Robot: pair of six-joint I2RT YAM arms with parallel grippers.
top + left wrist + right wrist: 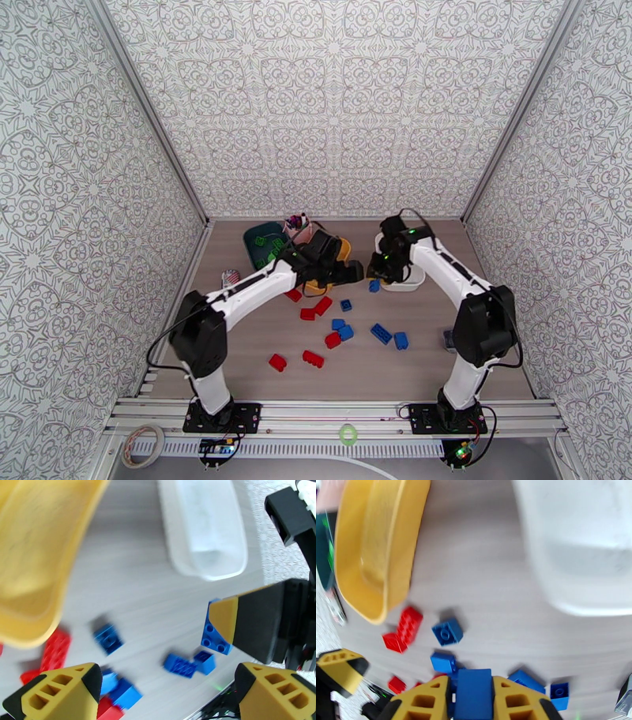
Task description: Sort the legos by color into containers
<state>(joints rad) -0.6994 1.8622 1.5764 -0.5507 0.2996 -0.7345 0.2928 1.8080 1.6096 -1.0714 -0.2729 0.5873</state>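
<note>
My right gripper [377,278] is shut on a blue lego [473,693] and holds it just above the table, beside the white container [409,281]. This held brick [213,634] also hangs in the left wrist view. My left gripper [347,272] is open with nothing between its fingers [63,689], by the yellow container [345,250]. Red legos [314,359] and blue legos [381,334] lie scattered on the table in front of the containers. The dark teal container [259,237] at the back left holds green legos [273,249].
A pink cup [298,223] of pens stands to the right of the teal container. A small striped red-white object [231,277] lies at the left, near the left arm. Patterned walls close in the table on three sides.
</note>
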